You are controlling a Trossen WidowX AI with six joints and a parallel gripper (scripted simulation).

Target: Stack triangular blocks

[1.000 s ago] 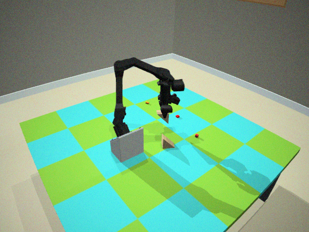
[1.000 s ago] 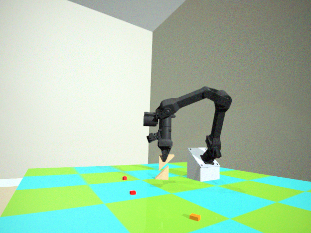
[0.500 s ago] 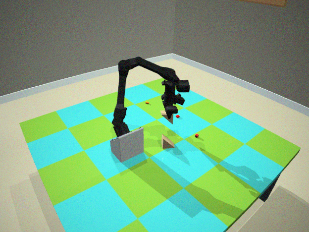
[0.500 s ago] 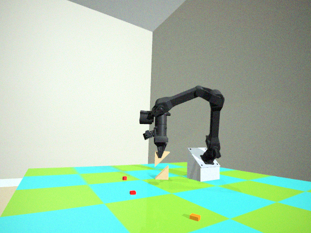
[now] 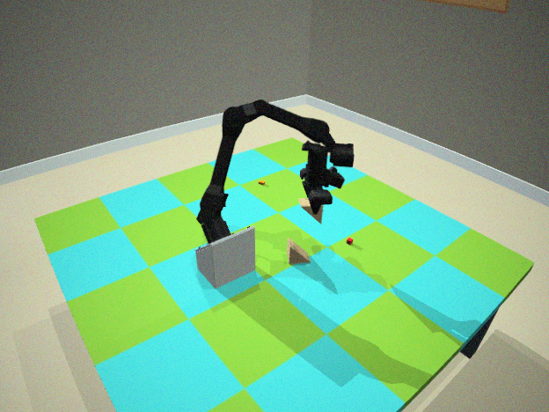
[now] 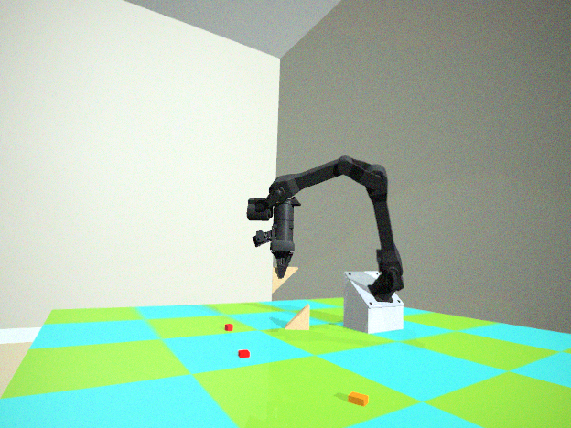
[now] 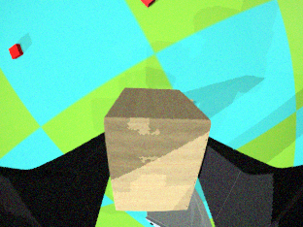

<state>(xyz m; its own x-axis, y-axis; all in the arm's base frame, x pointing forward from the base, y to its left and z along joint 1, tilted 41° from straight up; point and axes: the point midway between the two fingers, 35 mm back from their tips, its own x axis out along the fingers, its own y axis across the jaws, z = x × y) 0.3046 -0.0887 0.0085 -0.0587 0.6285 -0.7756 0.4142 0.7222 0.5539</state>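
One tan triangular block [image 5: 297, 254] [image 6: 300, 318] stands on the chequered table, its sloped face up. In the wrist view it is almost wholly hidden behind the held block. The other triangular block [image 5: 304, 202] [image 6: 289, 272] [image 7: 155, 160] is in the air, flat face up and sloped face down. My gripper [image 5: 315, 207] [image 6: 280, 275] [image 7: 152, 135] is shut on it, a finger on either side. In the exterior view the held block is higher than the standing block and a little to its left, with a gap between them.
The arm's grey base box [image 5: 234, 259] [image 6: 355, 306] stands near the standing block. Small red cubes [image 5: 349, 240] [image 6: 229, 326] [image 7: 16, 50] lie on the table, one more in the exterior view [image 6: 243, 353]. A small orange block [image 5: 261, 182] [image 6: 358, 399] lies farther off.
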